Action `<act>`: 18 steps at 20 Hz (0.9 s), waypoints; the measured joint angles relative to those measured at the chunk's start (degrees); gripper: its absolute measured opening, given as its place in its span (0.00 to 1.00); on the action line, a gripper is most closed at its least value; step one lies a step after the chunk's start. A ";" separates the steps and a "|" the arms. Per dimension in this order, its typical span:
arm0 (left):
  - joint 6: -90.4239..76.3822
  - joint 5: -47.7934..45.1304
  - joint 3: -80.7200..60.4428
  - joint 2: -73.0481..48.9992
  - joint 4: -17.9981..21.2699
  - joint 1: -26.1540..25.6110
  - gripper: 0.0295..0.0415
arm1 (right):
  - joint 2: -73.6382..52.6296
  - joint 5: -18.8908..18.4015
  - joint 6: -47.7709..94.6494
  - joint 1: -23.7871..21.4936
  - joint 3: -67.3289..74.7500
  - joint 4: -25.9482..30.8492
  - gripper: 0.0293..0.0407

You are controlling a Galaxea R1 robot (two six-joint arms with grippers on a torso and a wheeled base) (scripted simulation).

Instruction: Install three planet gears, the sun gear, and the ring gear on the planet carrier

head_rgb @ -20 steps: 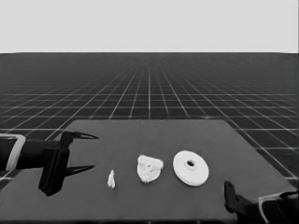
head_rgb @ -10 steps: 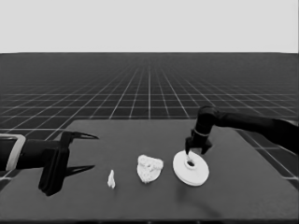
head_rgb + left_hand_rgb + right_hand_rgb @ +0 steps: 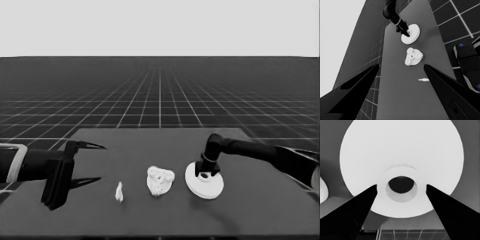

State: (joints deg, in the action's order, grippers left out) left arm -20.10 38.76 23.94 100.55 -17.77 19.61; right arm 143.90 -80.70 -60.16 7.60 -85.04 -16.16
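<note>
Your right claw [image 3: 205,173] is down on the larger round part [image 3: 203,186], its fingers spread to either side of the raised collar round the centre hole, as your right wrist view shows; nothing is pinched. That part lies flat on the bench [image 3: 260,200], right of centre. Just to its left sits the smaller round part [image 3: 160,181] with toothed gears [image 3: 413,55] on it, then a thin white piece [image 3: 119,192]. Your right arm reaches in from the right, bent down at the wrist. Your left claw [image 3: 92,162] waits spread over the bench's left end.
</note>
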 joint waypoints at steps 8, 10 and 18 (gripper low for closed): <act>0.00 0.00 0.00 0.00 0.00 0.00 0.75 | 0.02 0.02 0.02 0.01 -0.04 -0.03 0.49; 0.00 0.00 0.00 0.00 0.00 0.00 0.75 | 0.02 0.02 0.02 0.01 -0.04 -0.02 0.49; 0.00 0.00 0.00 0.00 0.00 0.00 0.75 | -2.51 -6.15 -2.56 -11.32 6.19 9.61 0.49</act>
State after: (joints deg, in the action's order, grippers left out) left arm -20.10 38.76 23.94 100.55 -17.77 19.61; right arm 141.39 -86.84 -62.72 -3.72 -78.84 -6.54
